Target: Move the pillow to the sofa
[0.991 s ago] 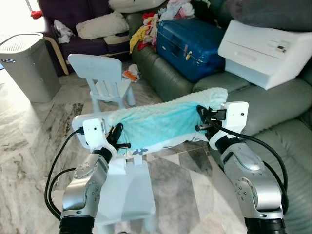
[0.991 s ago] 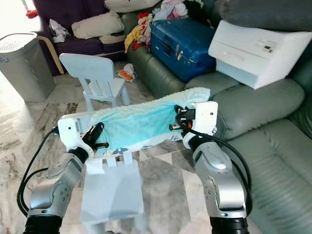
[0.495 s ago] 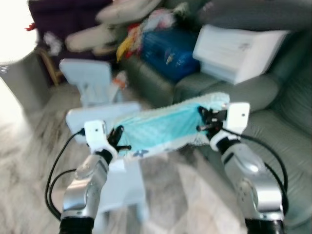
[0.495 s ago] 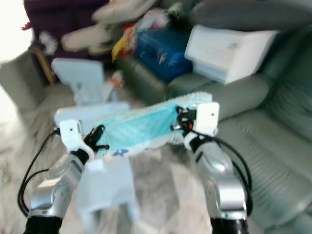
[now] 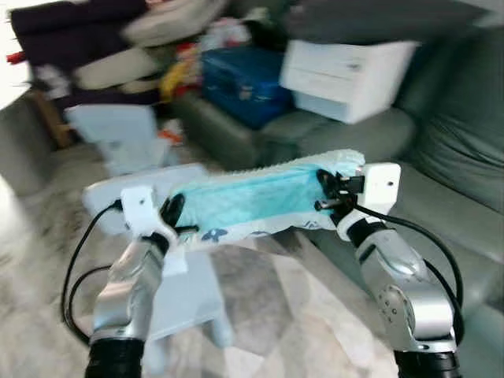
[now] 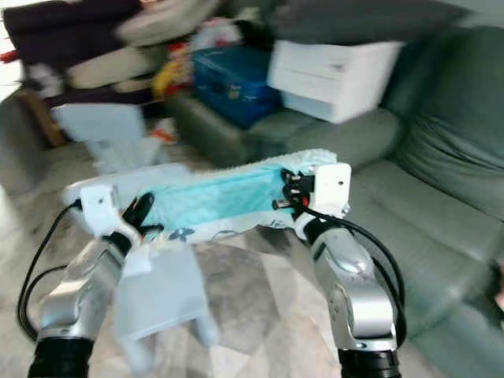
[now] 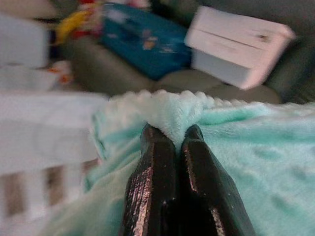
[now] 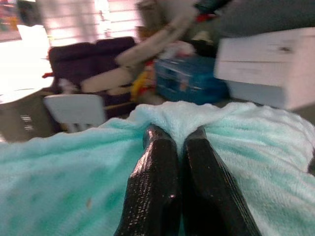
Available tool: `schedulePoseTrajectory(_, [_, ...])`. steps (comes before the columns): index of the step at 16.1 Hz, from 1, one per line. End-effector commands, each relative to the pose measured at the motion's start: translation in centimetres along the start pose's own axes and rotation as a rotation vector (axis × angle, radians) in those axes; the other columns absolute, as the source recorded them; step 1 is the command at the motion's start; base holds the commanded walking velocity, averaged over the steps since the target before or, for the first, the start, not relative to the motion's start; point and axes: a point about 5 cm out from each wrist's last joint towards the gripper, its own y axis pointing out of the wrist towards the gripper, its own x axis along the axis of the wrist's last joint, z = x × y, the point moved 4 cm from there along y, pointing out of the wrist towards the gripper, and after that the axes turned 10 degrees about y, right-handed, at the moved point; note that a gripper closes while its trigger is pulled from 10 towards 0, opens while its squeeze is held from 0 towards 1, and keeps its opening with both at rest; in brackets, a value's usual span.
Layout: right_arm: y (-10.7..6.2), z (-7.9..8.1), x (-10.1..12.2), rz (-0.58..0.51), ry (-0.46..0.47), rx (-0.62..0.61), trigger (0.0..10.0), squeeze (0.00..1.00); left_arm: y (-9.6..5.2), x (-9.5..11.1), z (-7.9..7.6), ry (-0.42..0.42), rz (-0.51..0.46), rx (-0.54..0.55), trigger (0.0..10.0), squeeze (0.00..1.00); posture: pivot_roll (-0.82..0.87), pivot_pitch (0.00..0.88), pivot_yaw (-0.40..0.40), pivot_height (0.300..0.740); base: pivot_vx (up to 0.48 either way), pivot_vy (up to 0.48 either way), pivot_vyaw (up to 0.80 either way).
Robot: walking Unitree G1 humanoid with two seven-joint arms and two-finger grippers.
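A flat teal pillow with a white fuzzy edge hangs stretched between my two grippers, lifted in front of me. My left gripper is shut on its left end, and in the left wrist view the fingers pinch a fold of the pillow. My right gripper is shut on the right end; the right wrist view shows the fingers closed over the pillow. The grey-green sofa stands ahead and to the right, its seat just beyond the pillow.
A white box and a blue suitcase rest on the sofa's far part, with clothes piled behind. A pale blue child's chair stands at the left. A second light blue child's chair is below the pillow on the marble floor.
The whole view has swung to the right and blurred, bringing more of the sofa into view. Both grippers keep their hold on the pillow.
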Motion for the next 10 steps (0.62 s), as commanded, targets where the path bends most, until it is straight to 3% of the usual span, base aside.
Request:
schedulePoseTrajectory(1, [0.2,0.1,0.9,-0.03,-0.003,-0.003,10.0,0.0,0.2,0.4,0.5,0.049,-0.012,0.023,10.0,0.0,-0.19,0.0,0.024,0.74,0.0,0.0,-0.8])
schedulePoseTrajectory(3, [0.2,0.1,0.9,-0.031,-0.004,-0.005,10.0,0.0,0.2,0.0,2.0,0.139,0.002,0.066,10.0,0.0,-0.19,0.0,0.025,0.74,0.0,0.0,-0.8])
schedulePoseTrajectory(6, [0.3,-0.1,1.1,-0.035,-0.007,-0.011,10.0,0.0,0.3,0.5,2.9,0.135,-0.018,0.099,10.0,0.0,-0.19,0.0,0.028,0.74,0.0,0.0,-0.8])
schedulePoseTrajectory(10, [0.4,0.0,1.1,-0.035,-0.007,-0.011,10.0,0.0,0.8,0.9,2.5,0.143,-0.032,0.073,10.0,0.0,-0.19,0.0,0.029,0.74,0.0,0.0,-0.8])
